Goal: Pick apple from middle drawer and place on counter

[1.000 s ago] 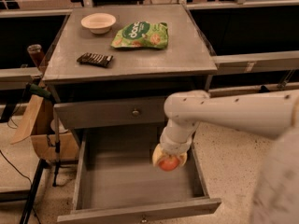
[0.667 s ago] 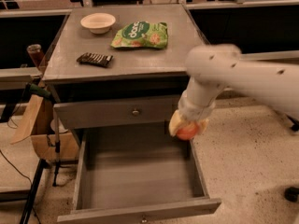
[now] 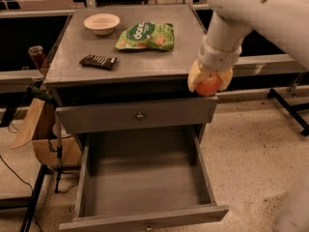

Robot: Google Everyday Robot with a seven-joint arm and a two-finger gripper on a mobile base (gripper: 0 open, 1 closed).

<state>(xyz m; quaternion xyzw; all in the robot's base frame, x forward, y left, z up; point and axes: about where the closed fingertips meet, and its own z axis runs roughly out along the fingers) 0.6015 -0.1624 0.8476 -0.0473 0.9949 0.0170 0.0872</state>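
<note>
My gripper (image 3: 208,83) is shut on the red-orange apple (image 3: 210,86) and holds it at the counter's front right corner, about level with the counter top. The counter (image 3: 145,59) is the grey top of the drawer cabinet. The middle drawer (image 3: 145,182) is pulled wide open below, its grey floor bare. My white arm comes down from the upper right and hides the counter's right edge.
On the counter are a white bowl (image 3: 101,23) at the back left, a green snack bag (image 3: 146,36) in the middle and a dark bar (image 3: 98,61) at the left. The top drawer (image 3: 140,115) is shut. A cardboard box (image 3: 41,134) stands left of the cabinet.
My gripper has lifted the apple out of the middle drawer, up and to the right, to the counter's front right corner. The drawer is now empty.
</note>
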